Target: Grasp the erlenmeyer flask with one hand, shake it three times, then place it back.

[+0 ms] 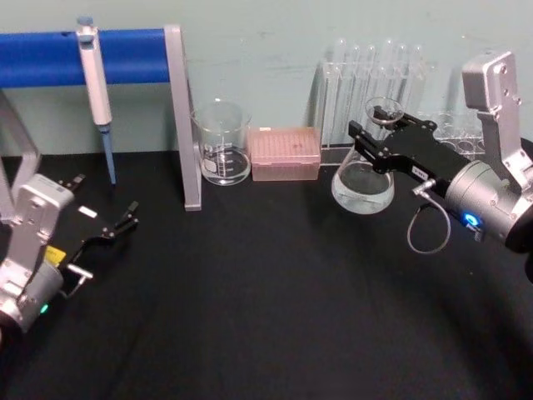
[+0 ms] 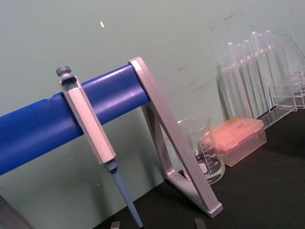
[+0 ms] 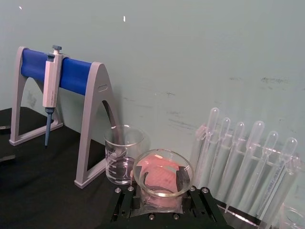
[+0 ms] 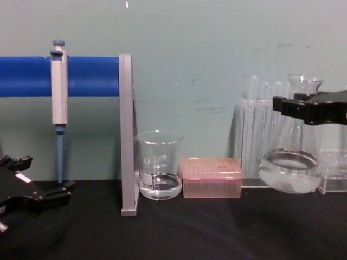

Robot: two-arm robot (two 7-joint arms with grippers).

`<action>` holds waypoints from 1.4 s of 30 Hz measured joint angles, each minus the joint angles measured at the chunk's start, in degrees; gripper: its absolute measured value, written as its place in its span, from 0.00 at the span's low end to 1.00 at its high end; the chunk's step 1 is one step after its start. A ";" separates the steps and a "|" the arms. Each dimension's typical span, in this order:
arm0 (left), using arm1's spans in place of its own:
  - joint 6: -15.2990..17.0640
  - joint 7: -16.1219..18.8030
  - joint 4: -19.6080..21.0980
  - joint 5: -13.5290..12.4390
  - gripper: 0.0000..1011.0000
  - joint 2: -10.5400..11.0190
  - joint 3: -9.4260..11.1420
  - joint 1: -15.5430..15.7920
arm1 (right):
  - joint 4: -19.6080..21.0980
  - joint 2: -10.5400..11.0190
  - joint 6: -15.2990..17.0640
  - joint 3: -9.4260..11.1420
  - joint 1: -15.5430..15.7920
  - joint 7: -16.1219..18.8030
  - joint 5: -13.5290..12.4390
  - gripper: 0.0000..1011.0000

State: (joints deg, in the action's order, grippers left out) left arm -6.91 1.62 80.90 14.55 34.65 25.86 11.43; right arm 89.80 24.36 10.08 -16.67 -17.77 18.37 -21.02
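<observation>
erlenmeyer flask is clear, right gripper black, bar blue, box seemingly pink.

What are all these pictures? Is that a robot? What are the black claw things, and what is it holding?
Yes, it is a robot with two arms, and four cameras took these pictures at one moment. One looks down from its head, one looks across the table from its chest, and one sits on each wrist. The black claws are its grippers, which work like hands. The right gripper is shut around the neck of the erlenmeyer flask, a cone-shaped glass bottle with a little clear liquid. The left gripper sits open at the left of the black table. At the back stand a glass beaker, a pink box, a rack of test tubes, and a pipette hanging on a blue stand.
</observation>
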 joint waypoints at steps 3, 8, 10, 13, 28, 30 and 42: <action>0.00 0.00 0.00 0.00 0.99 0.00 0.00 0.00 | -0.11 -0.17 0.02 0.06 -0.03 0.21 0.20 0.44; 0.00 0.00 0.00 0.00 0.99 0.00 0.00 0.00 | -0.24 -0.35 0.03 0.06 -0.07 0.44 0.38 0.44; 0.00 0.00 0.00 0.00 0.99 0.00 0.00 0.00 | -0.27 -0.45 0.03 0.06 -0.11 0.59 0.44 0.44; 0.00 0.00 0.00 0.00 0.99 0.00 0.00 0.00 | -0.26 -0.53 0.05 -0.03 -0.12 0.84 0.52 0.44; 0.00 0.00 0.00 0.00 0.99 0.00 0.00 0.00 | 1.13 -0.87 0.18 -2.34 -0.14 3.13 0.41 0.44; 0.00 0.00 0.00 0.00 0.99 0.00 0.00 0.00 | 1.47 -0.82 0.18 -2.93 -0.14 3.73 0.26 0.44; 0.00 0.00 0.00 0.00 0.99 0.00 0.00 0.00 | 3.15 -0.17 0.10 -6.49 -0.40 6.76 -1.02 0.44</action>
State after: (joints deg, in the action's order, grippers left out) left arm -6.91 1.62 80.90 14.55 34.64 25.86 11.43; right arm 92.95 24.19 10.18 -23.16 -18.17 25.13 -22.05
